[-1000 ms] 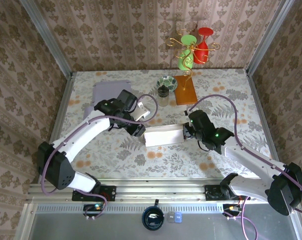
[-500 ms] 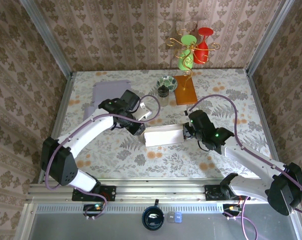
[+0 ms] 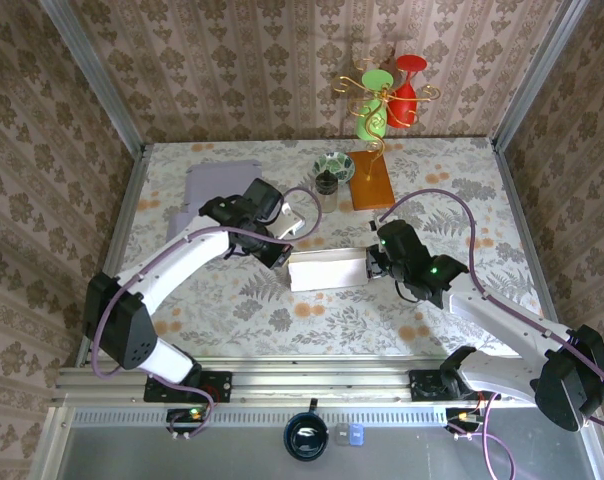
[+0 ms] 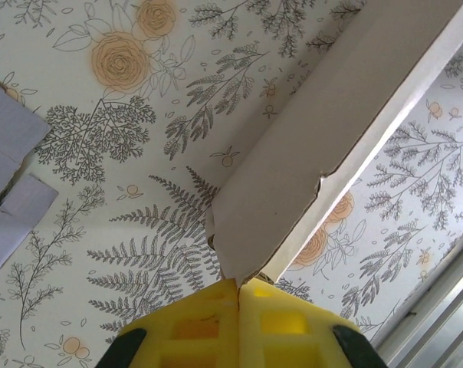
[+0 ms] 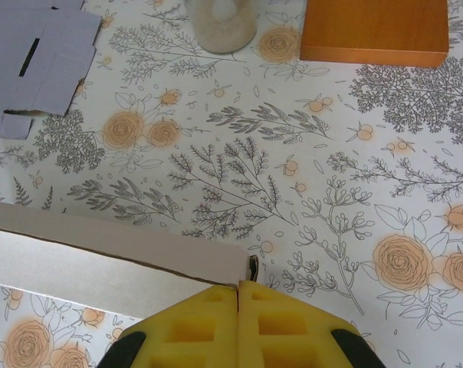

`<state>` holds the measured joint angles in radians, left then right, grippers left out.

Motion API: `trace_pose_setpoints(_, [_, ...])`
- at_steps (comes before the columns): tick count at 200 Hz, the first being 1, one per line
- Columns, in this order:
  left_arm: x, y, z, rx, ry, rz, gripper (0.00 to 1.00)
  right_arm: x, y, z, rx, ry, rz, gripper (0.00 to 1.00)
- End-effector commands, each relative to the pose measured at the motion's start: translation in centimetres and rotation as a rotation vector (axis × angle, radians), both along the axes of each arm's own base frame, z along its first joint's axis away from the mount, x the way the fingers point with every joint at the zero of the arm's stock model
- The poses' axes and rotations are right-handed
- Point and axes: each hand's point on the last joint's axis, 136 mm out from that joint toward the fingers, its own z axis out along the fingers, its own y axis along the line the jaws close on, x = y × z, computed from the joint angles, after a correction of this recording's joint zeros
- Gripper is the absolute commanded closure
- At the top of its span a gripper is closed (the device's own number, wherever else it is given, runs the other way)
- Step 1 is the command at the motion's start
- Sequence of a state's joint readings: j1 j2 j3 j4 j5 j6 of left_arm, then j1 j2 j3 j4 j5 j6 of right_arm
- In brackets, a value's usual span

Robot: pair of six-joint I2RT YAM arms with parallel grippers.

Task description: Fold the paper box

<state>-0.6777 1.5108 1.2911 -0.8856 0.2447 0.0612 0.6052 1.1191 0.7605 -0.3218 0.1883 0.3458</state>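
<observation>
Pinching paper box ends, left tool, right tool; bare table nearside

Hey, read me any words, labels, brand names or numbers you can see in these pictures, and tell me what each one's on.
No readable text anywhere.
The paper box: blank on the faces that show.
The flat cardboard sheet: no print, only cut slots.
The wooden block: plain.
The tablecloth: flowers and ferns, no lettering.
The small blue items at the near edge: too small to tell.
</observation>
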Motion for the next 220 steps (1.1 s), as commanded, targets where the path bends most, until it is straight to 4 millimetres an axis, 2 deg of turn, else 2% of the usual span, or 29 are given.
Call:
trace_pose_setpoints(1, [0.0, -0.8, 0.6, -0.014, 0.027, 0.057, 1.0, -0.5, -0.3, -0.3, -0.009, 0.03, -0.029, 1.0])
trace_pose_setpoints(70, [-0.2, -1.0, 0.6, 0.015, 0.17, 0.283, 1.0, -0.5, 0.1, -0.3, -0.011, 0.024, -0.041, 1.0])
trace_pose_setpoints(113, [0.4, -1.5, 0.9, -0.011, 0.198, 0.394, 1.0, -0.6, 0.3, -0.4, -0.013, 0.023, -0.04, 1.0])
trace_pose_setpoints(167, [0.6, -2.7, 1.5, -0.062, 0.259, 0.435, 1.0, -0.6, 0.5, -0.6, -0.01, 0.027, -0.035, 1.0])
trace_pose_setpoints(220, [0.6, -2.3, 1.3, -0.051, 0.348, 0.492, 1.0, -0.7, 0.5, -0.9, -0.013, 0.03, -0.03, 1.0])
